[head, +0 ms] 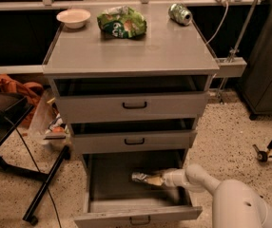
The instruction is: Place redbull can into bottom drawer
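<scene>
The bottom drawer point(111, 186) of the grey cabinet is pulled open and its flat grey floor shows. The redbull can point(143, 178), slim and shiny, lies sideways inside the drawer, right of the middle. My gripper point(158, 179) reaches in from the right over the drawer's side and is shut on the can's right end. I cannot tell whether the can touches the drawer floor. My white arm point(202, 179) fills the lower right corner.
On the cabinet top point(126, 51) are a white bowl point(73, 17), a green snack bag point(121, 22) and a green can point(180, 13). The two upper drawers point(134, 106) stand slightly open. A black stand point(45, 189) and clutter point(17, 87) are on the left.
</scene>
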Robot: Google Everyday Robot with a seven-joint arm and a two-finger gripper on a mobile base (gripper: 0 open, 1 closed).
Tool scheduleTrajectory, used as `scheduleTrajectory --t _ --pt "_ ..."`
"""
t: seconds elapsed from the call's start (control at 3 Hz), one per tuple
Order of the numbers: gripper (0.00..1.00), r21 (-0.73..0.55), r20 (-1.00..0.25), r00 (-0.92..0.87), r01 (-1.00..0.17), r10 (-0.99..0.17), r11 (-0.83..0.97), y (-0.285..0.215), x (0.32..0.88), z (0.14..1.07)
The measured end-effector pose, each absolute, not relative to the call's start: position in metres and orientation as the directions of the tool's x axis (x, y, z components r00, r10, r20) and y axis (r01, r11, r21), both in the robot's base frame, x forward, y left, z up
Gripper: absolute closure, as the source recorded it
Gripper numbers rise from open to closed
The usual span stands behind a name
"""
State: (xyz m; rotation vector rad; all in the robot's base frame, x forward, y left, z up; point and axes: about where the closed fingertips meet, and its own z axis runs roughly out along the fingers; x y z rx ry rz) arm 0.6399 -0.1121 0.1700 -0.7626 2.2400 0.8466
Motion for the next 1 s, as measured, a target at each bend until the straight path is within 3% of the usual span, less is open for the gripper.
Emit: scheduleTrajectory --t 0.33,1.0 --pt "1.0 0.294 -0.707 -0.611 -0.712 -0.357 0.638 -0.108 0.647 0.157" --pt "0.58 0.217 -0.672 -0.58 -0.749 -0.461 0.626 -0.099 0.651 0.139"
